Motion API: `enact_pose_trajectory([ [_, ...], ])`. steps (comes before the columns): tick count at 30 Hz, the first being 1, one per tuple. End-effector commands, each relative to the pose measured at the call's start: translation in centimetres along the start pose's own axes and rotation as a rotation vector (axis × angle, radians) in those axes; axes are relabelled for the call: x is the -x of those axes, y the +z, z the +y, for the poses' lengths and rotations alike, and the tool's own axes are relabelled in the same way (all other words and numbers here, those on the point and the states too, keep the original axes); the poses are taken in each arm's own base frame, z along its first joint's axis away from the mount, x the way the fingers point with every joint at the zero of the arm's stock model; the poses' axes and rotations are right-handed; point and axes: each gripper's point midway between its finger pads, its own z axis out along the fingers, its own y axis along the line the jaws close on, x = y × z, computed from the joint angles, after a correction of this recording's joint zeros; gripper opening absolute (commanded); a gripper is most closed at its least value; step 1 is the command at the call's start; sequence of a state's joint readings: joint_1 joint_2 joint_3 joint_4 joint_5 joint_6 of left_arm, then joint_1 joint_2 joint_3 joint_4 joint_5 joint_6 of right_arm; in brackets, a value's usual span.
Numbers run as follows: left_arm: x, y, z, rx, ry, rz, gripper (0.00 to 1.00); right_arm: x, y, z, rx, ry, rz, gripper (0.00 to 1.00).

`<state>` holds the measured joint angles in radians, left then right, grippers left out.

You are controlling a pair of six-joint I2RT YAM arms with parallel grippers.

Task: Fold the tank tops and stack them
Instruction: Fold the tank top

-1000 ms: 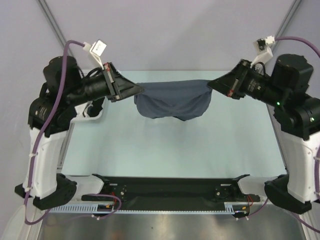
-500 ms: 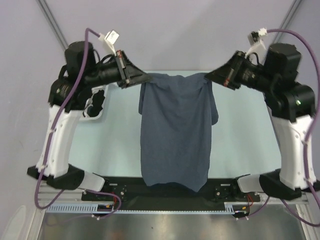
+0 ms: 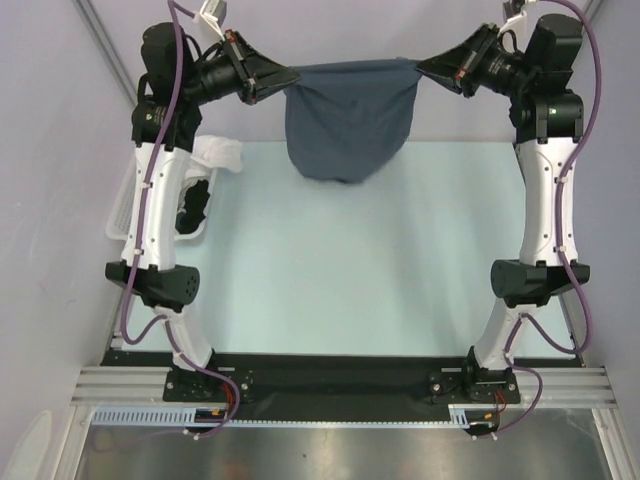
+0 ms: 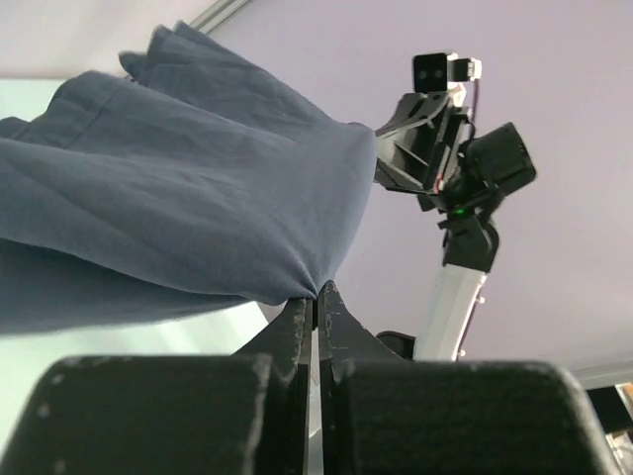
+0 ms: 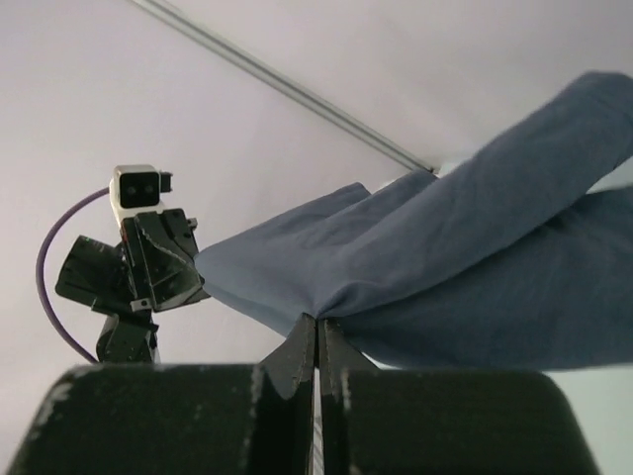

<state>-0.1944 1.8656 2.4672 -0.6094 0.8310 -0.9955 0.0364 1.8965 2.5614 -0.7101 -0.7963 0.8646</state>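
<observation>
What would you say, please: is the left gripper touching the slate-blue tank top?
Touching. In the left wrist view, the left gripper is shut on an edge of the slate-blue tank top, with the cloth pinched between its tips.

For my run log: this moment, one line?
left gripper: shut on blue tank top | right gripper: shut on it | top: hanging between both

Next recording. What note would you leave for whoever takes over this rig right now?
Left tool: shut on one corner of the blue tank top.
Right tool: shut on the other corner.
The top hangs spread between them, high over the table's far end.
A dark cloth, probably the black tank top, lies in the white basket at the left, with a white cloth.
Done: nothing folded or stacked.
To do: lay the blue one flat, fold it, then the black one, stack.
</observation>
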Motion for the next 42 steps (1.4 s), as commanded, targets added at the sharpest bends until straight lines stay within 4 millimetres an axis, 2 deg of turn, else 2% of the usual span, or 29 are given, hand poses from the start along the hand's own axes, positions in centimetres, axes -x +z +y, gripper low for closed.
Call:
enact_pose_trajectory([
  [1, 0.8, -0.6, -2.7, -0.102, 0.08, -0.018, 0.0, 0.1, -1.0, 1.8, 0.096, -0.068, 0.015, 0.0],
  [2, 0.4, -0.2, -1.4, -0.08, 0.097, -0.006, 0.0, -0.6, -0.7, 0.3, 0.066, -0.05, 0.036, 0.0],
  [3, -0.7, 1.0, 2.0, -0.033, 0.047, 0.03, 0.0, -1.3, -0.3, -1.0, 0.051, -0.057, 0.052, 0.0],
  [4, -2.1, 1.0, 1.9, -0.038, 0.053, 0.051, 0.0, -3.8, 0.0, -4.7, -0.009, 0.027, 0.103, 0.0],
  [5, -3.2, 1.5, 3.3, -0.018, 0.063, 0.066, 0.0, -4.3, 0.1, -5.4, 0.003, 0.007, 0.091, 0.0],
  [6, -5.7, 2.3, 7.3, 0.043, 0.005, 0.114, 0.0, -5.6, 0.2, -7.8, -0.037, 0.044, 0.1, 0.0],
  [7, -8.0, 2.4, 7.5, 0.053, 0.008, 0.144, 0.0, -8.3, -0.5, -10.8, -0.091, 0.093, 0.13, 0.0],
  [8, -11.6, 2.7, 12.3, 0.133, -0.051, 0.2, 0.0, -9.7, -0.6, -12.6, -0.116, 0.11, 0.141, 0.0],
  [9, -13.9, 2.7, 14.1, 0.156, -0.081, 0.233, 0.0, -11.4, -1.0, -13.6, -0.127, 0.129, 0.162, 0.0],
  [10, -16.5, 2.2, 14.1, 0.151, -0.094, 0.27, 0.0, -14.9, -1.9, -16.0, -0.163, 0.173, 0.205, 0.0],
  [11, -18.6, 1.7, 15.4, 0.174, -0.12, 0.292, 0.01, -16.5, -2.5, -16.7, -0.179, 0.178, 0.224, 0.0],
  [12, -22.5, 0.5, 19.4, 0.26, -0.178, 0.328, 0.0, -18.0, -3.0, -17.7, -0.216, 0.181, 0.234, 0.0],
  [13, -24.5, -0.4, 20.1, 0.291, -0.18, 0.342, 0.0, -20.2, -3.5, -18.4, -0.243, 0.188, 0.271, 0.0],
  [14, -25.4, -1.9, 19.7, 0.308, -0.154, 0.323, 0.0, -22.9, -5.0, -19.5, -0.29, 0.195, 0.305, 0.0],
  [15, -27.9, -3.8, 22.3, 0.394, -0.177, 0.326, 0.0, -24.6, -5.6, -20.2, -0.313, 0.208, 0.331, 0.0],
  [16, -29.2, -4.6, 22.4, 0.417, -0.164, 0.327, 0.0, -26.4, -6.1, -20.1, -0.318, 0.209, 0.364, 0.0],
  [17, -30.4, -5.7, 22.8, 0.454, -0.164, 0.334, 0.0, -29.1, -7.3, -21.5, -0.372, 0.235, 0.404, 0.0],
  [18, -31.4, -7.3, 22.5, 0.466, -0.146, 0.323, 0.0, -29.9, -8.2, -20.9, -0.375, 0.213, 0.408, 0.0],
  [21, -34.3, -9.8, 22.9, 0.538, -0.118, 0.322, 0.0, -33.3, -10.8, -21.2, -0.436, 0.205, 0.441, 0.0],
  [24, -38.1, -11.6, 23.9, 0.59, -0.119, 0.359, 0.0, -36.4, -13.3, -22.0, -0.517, 0.222, 0.481, 0.0],
  [25, -39.2, -12.0, 23.2, 0.564, -0.105, 0.374, 0.0, -36.9, -14.0, -21.5, -0.517, 0.212, 0.476, 0.0],
  [30, -44.6, -15.1, 26.7, 0.658, -0.117, 0.442, 0.05, -42.2, -16.9, -21.9, -0.599, 0.232, 0.574, 0.03],
  [32, -46.2, -15.9, 27.2, 0.681, -0.118, 0.465, 0.14, -43.7, -18.2, -22.8, -0.658, 0.249, 0.585, 0.18],
  [33, -47.0, -16.5, 27.6, 0.697, -0.118, 0.48, 0.21, -44.2, -18.5, -22.8, -0.67, 0.239, 0.596, 0.35],
  [34, -47.6, -16.9, 27.4, 0.7, -0.102, 0.5, 0.35, -44.6, -19.2, -23.0, -0.701, 0.25, 0.597, 0.41],
  [36, -47.4, -17.8, 27.8, 0.775, -0.073, 0.471, 0.53, -43.7, -19.6, -23.0, -0.725, 0.215, 0.546, 0.56],
  [37, -47.8, -18.2, 27.4, 0.777, -0.05, 0.484, 0.66, -43.4, -19.7, -22.9, -0.731, 0.204, 0.53, 0.61],
  [39, -47.4, -18.7, 27.2, 0.792, -0.03, 0.45, 0.75, -42.2, -20.2, -22.9, -0.767, 0.17, 0.48, 0.69],
  [42, -47.7, -19.3, 26.8, 0.768, -0.036, 0.441, 0.94, -41.6, -20.0, -23.3, -0.791, 0.142, 0.465, 0.7],
])
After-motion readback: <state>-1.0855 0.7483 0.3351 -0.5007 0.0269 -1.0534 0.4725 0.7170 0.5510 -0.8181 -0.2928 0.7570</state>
